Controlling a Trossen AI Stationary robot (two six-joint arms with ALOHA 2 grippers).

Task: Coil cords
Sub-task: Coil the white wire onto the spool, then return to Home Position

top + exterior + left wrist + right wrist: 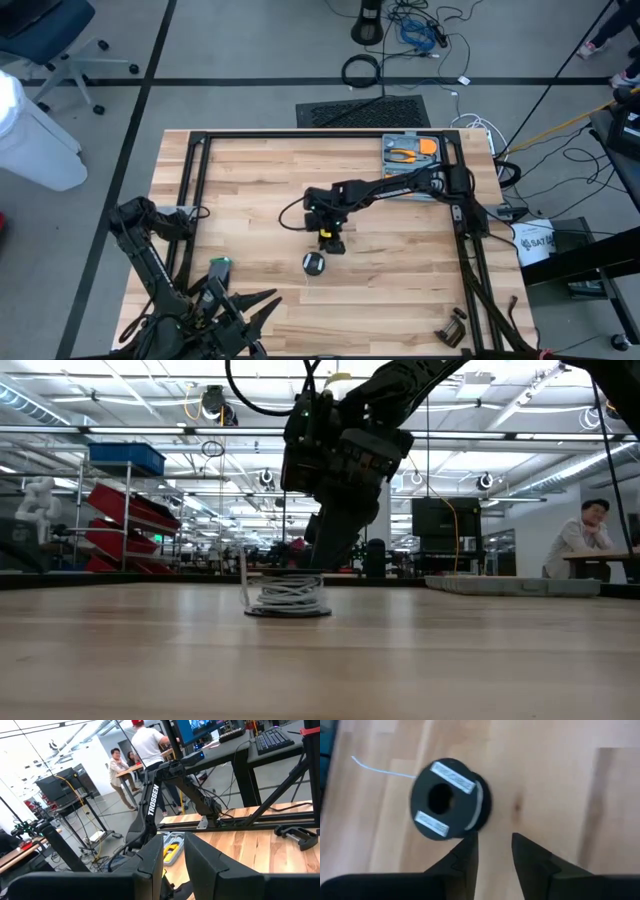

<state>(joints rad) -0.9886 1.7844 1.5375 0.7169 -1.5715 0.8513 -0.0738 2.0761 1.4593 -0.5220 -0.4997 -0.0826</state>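
The cord is wound into a small round bundle (pixel 314 263) that rests flat on the table near its middle. In the right wrist view it shows as a black disc (pixel 447 800) with two white labels and white turns at its rim. A loose white end (pixel 380 767) leads away from it, and in the low view an end stands up beside the coil (pixel 288 595). My right gripper (pixel 495 840) is open, just above the bundle and a little to its far side (pixel 326 240), touching nothing. My left gripper (pixel 255 305) is open and empty at the table's near left.
A grey tray with orange-handled tools (pixel 410 152) stands at the far right. A black clamp (pixel 455 328) lies at the near right corner. Black frame rails (pixel 196 190) run along the table's sides. People are in the room beyond (pixel 590 535).
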